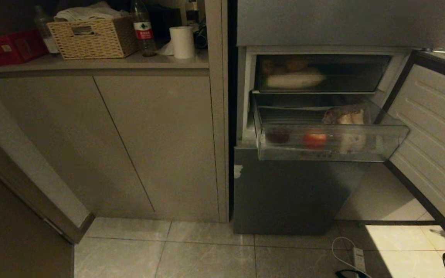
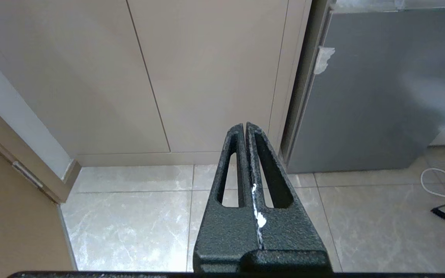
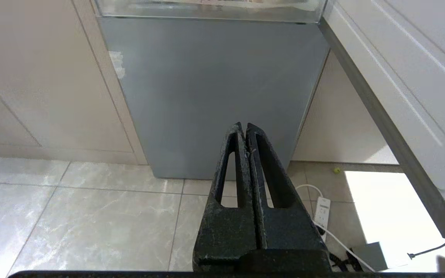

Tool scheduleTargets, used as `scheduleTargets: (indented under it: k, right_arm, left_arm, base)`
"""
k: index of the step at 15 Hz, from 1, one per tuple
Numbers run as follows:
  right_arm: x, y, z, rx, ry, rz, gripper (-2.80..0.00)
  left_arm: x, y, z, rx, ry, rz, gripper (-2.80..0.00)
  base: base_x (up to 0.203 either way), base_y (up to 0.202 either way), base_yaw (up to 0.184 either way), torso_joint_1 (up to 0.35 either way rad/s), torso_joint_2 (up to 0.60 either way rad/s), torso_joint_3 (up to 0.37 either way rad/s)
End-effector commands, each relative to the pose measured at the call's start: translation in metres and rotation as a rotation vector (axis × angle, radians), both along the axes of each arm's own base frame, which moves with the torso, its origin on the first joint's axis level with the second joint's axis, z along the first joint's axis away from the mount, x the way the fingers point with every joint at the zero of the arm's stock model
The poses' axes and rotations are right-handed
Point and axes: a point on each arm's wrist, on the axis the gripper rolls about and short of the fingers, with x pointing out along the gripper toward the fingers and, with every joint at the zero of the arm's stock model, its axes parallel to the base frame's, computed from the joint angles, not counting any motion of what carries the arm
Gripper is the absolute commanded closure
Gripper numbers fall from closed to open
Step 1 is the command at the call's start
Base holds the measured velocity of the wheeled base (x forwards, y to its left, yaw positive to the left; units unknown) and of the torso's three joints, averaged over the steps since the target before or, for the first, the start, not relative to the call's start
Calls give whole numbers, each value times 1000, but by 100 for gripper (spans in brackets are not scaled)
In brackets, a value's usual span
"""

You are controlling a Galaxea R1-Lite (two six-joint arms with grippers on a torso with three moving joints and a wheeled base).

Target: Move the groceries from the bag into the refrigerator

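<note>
Both arms parked low over the floor: left gripper (image 2: 245, 127) and right gripper (image 3: 244, 127) closed, empty. Refrigerator (image 1: 288, 189) door open, clear drawer (image 1: 330, 144) pulled out with food inside. Bag not in view, so find it first, w/ drawer left open. Label on bottle (image 1: 142, 29) at shelf's back: unreadable.
</note>
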Motion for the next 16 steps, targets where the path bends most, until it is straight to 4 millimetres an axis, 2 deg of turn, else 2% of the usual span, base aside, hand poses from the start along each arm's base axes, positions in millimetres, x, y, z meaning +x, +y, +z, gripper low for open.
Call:
scheduleTargets:
  k: [1, 3, 16]
  right_arm:
    - [0, 0, 0, 0, 1, 0, 0]
    - [0, 0, 0, 0, 1, 0, 0]
    - [0, 0, 0, 0, 1, 1, 0]
  left_arm:
    - [0, 0, 0, 0, 1, 0, 0]
    - [0, 0, 0, 0, 1, 0, 0]
    - [0, 0, 0, 0, 0, 0, 0]
  base:
    - [0, 0, 0, 0, 0, 0]
    - [-4, -1, -45, 0, 1, 1]
    - [-1, 8, -174, 3, 3, 4]
